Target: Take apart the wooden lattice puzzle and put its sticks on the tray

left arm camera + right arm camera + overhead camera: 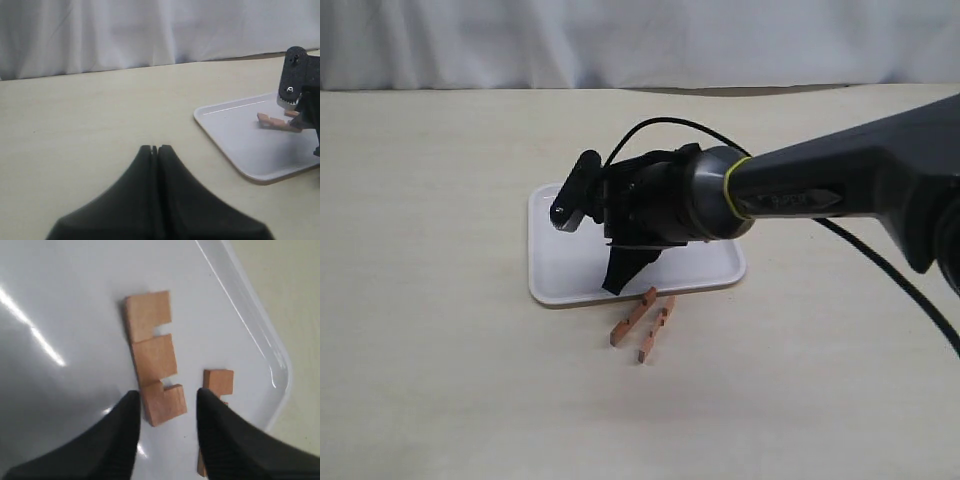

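**Q:** Where do the sticks lie, and how do the claws stand?

**A:** All four lie separate. A notched stick point(150, 360) rests flat on the white tray point(260, 340). A second stick point(218, 381) lies just beside it, near the tray's rounded corner. The right claw point(167, 394) hangs over them, spread open. Its fingers straddle the notched stick's end and grip nothing. A third stick point(633, 316) and a fourth stick point(657, 328) lie side by side on the surface point(440, 350), just off the tray's near rim. The left claw point(155, 148) is closed and empty, well apart from the tray.

**Q:** What could go wrong from here?

**A:** One finger sits very close to the notched stick, so a slanted lift could drag it. The second stick, partly hidden by the other finger, could be nudged over the low rim. The outer pair nearly touch, so closing on one may knock the other. Thin flat bars probably slip easily on a smooth top.

**Q:** And the setting?

**A:** The surface is pale beige with a faint grain. A white curtain point(620, 40) hangs behind it.
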